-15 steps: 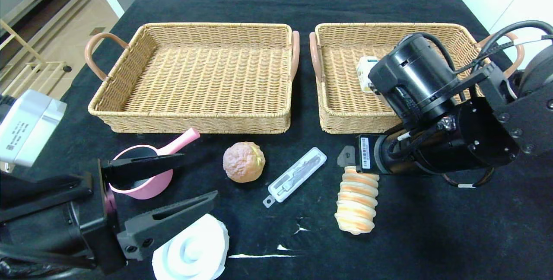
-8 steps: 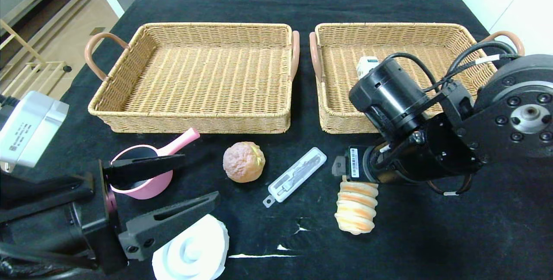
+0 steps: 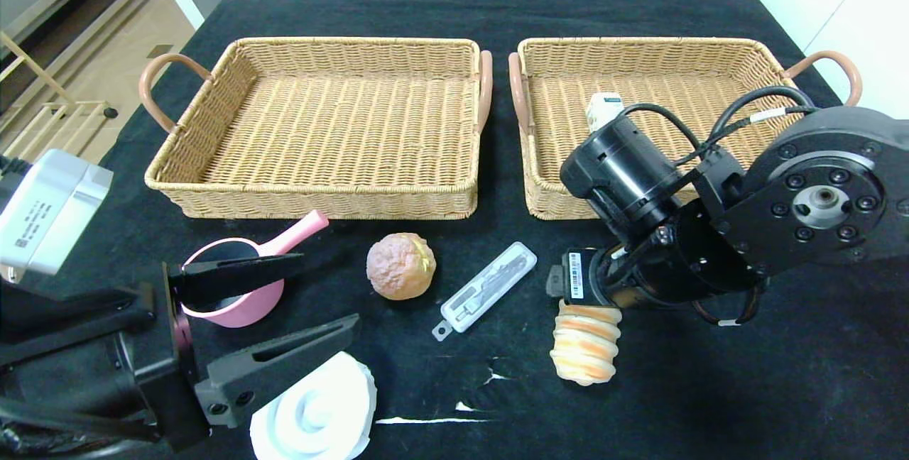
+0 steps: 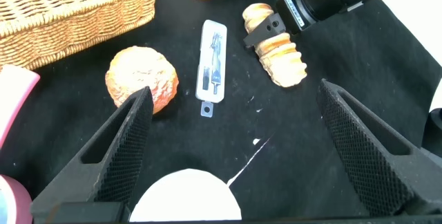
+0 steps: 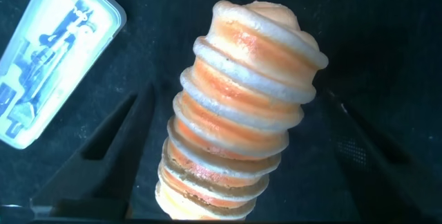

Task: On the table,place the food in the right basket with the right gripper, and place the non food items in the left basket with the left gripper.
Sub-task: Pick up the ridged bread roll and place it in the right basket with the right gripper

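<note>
A spiral orange-and-cream bread roll (image 3: 586,346) lies on the black cloth at the front right. My right gripper (image 3: 564,286) hangs just above its far end. In the right wrist view the gripper (image 5: 242,162) is open, with one finger on each side of the roll (image 5: 238,106) and not touching it. My left gripper (image 3: 328,293) is open and empty at the front left, over a white round lid (image 3: 316,410). A round brown bun (image 3: 400,266), a clear plastic tool case (image 3: 486,286) and a pink scoop (image 3: 245,282) lie in front of the baskets.
The left wicker basket (image 3: 319,201) holds nothing. The right wicker basket (image 3: 561,208) holds a small white packet (image 3: 602,108), partly hidden by my right arm. The left wrist view shows the bun (image 4: 141,79), the case (image 4: 212,65) and the roll (image 4: 280,51).
My right arm has swung down and towards me, bringing its gripper lower over the far end of the bread roll. The left arm and the objects have not moved.
</note>
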Robot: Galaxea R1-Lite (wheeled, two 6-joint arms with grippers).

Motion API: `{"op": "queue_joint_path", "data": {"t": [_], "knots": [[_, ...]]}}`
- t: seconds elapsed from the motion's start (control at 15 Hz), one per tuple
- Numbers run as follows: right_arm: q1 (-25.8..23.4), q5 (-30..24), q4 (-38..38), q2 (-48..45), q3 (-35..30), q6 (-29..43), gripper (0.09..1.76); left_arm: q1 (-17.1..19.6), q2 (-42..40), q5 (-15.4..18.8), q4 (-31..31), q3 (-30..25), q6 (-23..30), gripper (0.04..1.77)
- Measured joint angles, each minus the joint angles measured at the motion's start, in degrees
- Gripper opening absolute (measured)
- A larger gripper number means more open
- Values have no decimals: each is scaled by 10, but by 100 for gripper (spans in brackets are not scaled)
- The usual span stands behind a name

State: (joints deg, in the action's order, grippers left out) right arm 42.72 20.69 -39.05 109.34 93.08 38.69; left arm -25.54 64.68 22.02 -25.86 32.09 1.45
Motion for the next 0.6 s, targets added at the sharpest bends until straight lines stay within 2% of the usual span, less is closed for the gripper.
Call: {"op": "queue_joint_path", "data": {"t": [0.2, 0.47, 0.53, 0.6], "knots": [[-1, 0, 0, 1, 0, 0, 113, 0, 0, 0, 0, 0, 0, 172], [-3, 0, 0, 3, 0, 0, 76, 0, 0, 0, 1, 0, -1, 172], [-3, 0, 0, 4, 0, 0, 59, 0, 0, 0, 1, 0, -2, 172], [-3, 0, 0, 4, 0, -1, 51, 0, -1, 0, 1, 0, -2, 172]]}}
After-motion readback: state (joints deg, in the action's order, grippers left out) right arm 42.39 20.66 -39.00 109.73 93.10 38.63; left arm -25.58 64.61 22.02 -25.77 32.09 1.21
